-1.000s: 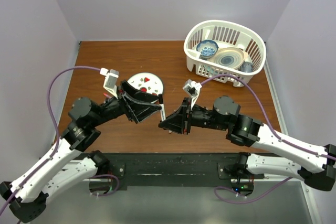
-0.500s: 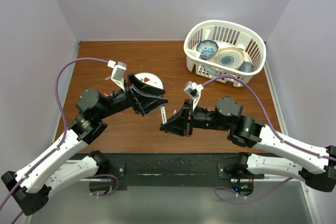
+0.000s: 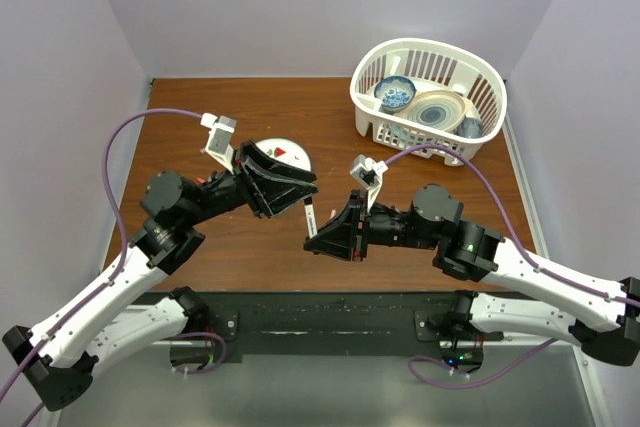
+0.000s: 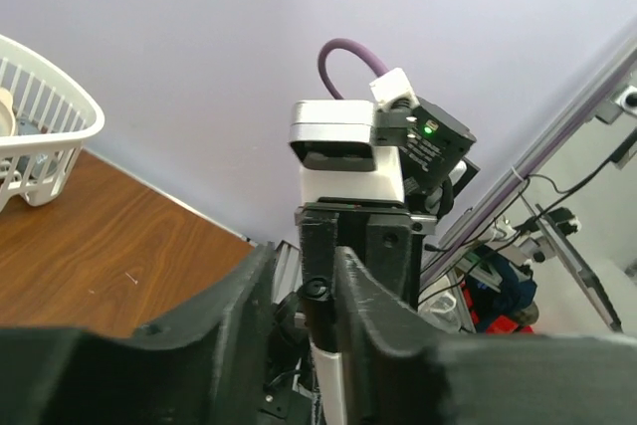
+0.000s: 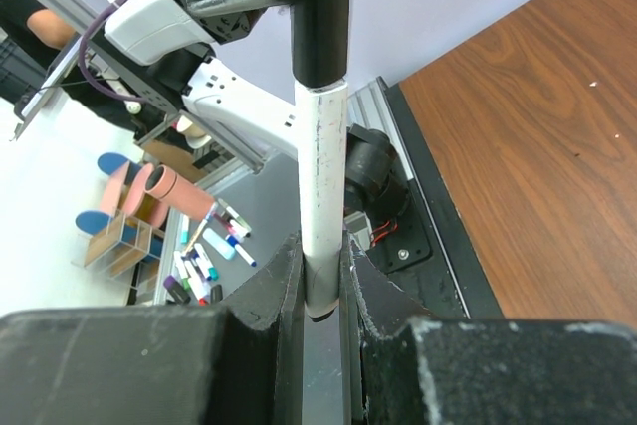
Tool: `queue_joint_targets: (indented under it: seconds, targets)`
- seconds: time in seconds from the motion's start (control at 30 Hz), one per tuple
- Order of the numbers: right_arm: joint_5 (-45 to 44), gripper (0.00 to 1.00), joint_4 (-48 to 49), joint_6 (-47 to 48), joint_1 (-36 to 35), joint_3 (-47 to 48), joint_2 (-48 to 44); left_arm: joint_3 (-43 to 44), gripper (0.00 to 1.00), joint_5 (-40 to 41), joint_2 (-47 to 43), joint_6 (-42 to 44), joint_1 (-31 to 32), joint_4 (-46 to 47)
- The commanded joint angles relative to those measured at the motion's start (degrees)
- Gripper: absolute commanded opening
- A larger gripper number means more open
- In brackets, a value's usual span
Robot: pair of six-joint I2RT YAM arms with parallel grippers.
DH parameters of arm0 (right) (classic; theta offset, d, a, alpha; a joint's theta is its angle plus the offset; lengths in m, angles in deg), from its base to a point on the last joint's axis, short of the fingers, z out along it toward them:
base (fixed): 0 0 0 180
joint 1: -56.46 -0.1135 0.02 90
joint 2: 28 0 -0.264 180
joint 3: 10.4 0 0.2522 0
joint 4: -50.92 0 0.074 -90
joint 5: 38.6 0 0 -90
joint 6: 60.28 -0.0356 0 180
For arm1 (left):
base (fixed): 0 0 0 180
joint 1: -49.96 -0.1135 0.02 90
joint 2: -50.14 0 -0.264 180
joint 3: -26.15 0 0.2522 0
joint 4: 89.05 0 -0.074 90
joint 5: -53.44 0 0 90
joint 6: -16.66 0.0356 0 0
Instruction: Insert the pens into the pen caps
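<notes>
The right gripper is clamping the white pen by its lower barrel, holding it in the air between the two arms, above the table. The dark cap is sitting on the pen's far end, in line with the barrel, and the left gripper is bracketing it. Whether its fingers are actually pressing on the cap cannot be told (one side is showing a sliver of shadow). That is where the risk is lying: an uneven squeeze could be tilting a loosely seated cap, jamming it crooked or flicking it onto the table. A hard push could be sliding the pen through the right grip.
</notes>
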Motion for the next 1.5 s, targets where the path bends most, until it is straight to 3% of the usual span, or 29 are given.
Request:
queue_joint_targets:
  seconds: [0.0,0.03,0.07,0.27,0.5,0.67,0.83,0.93,1.1,1.23,1.37,1.47]
  targets:
    - [1.25,0.0,2.97,-0.74,-0.2,-0.1,0.11,1.18,0.11,-2.11,-0.18,-0.06,-0.04,2.95]
    - [0.99,0.0,3.15,-0.83,-0.28,-0.1,0.02,1.0,0.01,-2.73,-0.18,-0.32,-0.12,3.13]
    - [0.72,0.0,3.33,-1.09,-0.29,-0.02,-0.06,0.39,0.0,-3.43,-0.18,-1.54,-0.04,4.61]
    - [-1.73,0.0,5.45,1.61,-0.2,5.07,1.6,-8.4,0.0,-8.79,-1.5,-11.9,-0.12,16.03]
    - [-6.3,0.0,6.13,8.3,-0.2,9.91,0.99,-10.25,0.0,-8.1,-5.1,-14.82,-0.12,10.87]
    - [-8.33,0.0,5.18,12.7,-0.11,14.29,2.48,-14.89,0.0,-8.36,-5.28,-18.78,0.05,13.76]
    - [-7.27,0.0,-3.71,13.32,2.0,23.88,7.49,-17.19,0.0,-11.18,-5.28,-13.78,-0.04,8.24]
    - [-7.72,0.0,-5.63,12.97,4.71,27.4,9.33,-20.7,0.0,-12.58,-5.98,-14.83,0.14,12.87]
    - [-7.89,0.0,-3.88,11.04,6.74,30.74,11.97,-20.27,0.0,-11.52,-8.71,-5.78,0.23,1.29]
    - [-6.92,0.0,-3.7,10.6,7.36,34.52,15.75,-24.84,0.0,-14.95,-7.84,-13.4,0.4,15.75]
    - [-6.84,0.0,-1.61,10.33,8.41,35.76,17.16,-24.4,0.0,-16.53,-6.6,-13.5,0.67,16.92]
    - [-5.52,0.0,2.34,10.24,9.47,36.1,18.13,-26.5,0.0,-18.46,-4.5,-18.15,0.67,24.99]
